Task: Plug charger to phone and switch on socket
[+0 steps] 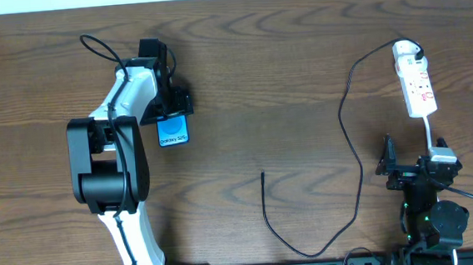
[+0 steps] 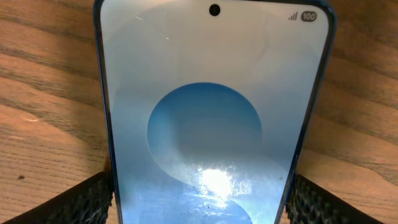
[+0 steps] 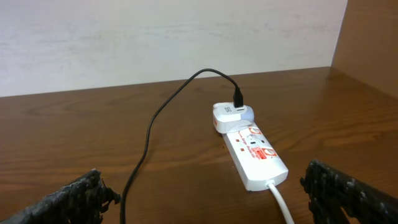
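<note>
The phone (image 1: 173, 133) lies on the table at the left, its blue screen up. My left gripper (image 1: 170, 110) is over its far part, and in the left wrist view the two fingers (image 2: 199, 202) are beside both long edges of the phone (image 2: 211, 93). The charger cable (image 1: 354, 153) runs from the white adapter (image 1: 406, 51) in a long loop to its plug tip (image 1: 262, 175), which lies loose mid-table. The socket (image 1: 418, 86) lies at the far right. My right gripper (image 1: 413, 169) is open and empty just in front of the socket (image 3: 256, 154); its fingers (image 3: 208, 202) are spread wide.
The socket's white cord (image 1: 430, 131) runs toward the right arm's base. The adapter (image 3: 231, 116) and cable (image 3: 148, 140) show in the right wrist view. A pale wall borders the table's far edge (image 3: 155, 37).
</note>
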Available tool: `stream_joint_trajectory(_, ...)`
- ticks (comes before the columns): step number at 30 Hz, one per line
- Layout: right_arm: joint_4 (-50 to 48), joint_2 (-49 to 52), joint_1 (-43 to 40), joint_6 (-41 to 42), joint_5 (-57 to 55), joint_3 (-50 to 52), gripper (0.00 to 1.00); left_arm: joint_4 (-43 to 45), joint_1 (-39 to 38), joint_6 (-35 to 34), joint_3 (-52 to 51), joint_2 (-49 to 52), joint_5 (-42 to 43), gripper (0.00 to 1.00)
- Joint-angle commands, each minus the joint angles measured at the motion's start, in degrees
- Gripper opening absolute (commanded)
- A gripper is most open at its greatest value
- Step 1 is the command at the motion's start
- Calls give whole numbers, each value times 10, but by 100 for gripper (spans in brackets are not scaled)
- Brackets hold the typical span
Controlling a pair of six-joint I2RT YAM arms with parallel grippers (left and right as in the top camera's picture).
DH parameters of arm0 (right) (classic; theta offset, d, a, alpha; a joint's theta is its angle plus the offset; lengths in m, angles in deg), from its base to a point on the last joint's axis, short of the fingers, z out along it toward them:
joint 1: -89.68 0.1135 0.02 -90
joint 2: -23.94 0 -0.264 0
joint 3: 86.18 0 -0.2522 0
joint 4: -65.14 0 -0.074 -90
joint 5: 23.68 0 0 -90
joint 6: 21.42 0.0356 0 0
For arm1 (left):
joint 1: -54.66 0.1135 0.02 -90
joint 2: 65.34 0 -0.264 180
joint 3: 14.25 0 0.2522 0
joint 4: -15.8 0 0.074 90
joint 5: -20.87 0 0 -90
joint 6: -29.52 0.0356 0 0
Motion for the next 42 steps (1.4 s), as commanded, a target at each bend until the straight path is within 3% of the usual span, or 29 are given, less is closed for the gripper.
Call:
stream_joint_trajectory(1, 1, -4, -1, 7, -5, 2, 99, -5, -1, -5, -5, 26, -12, 87)
stream_joint_trajectory(16, 1, -4, -1, 7, -5, 2, 99, -3, -1, -5, -5, 26, -12, 78)
stream_joint_trajectory(32, 1, -4, -1, 7, -5, 2, 99, -3, -1, -5, -5, 26, -12, 76)
stream_joint_trajectory(42, 1, -4, -1, 7, -5, 2, 99, -3, -1, -5, -5, 26, -12, 59)
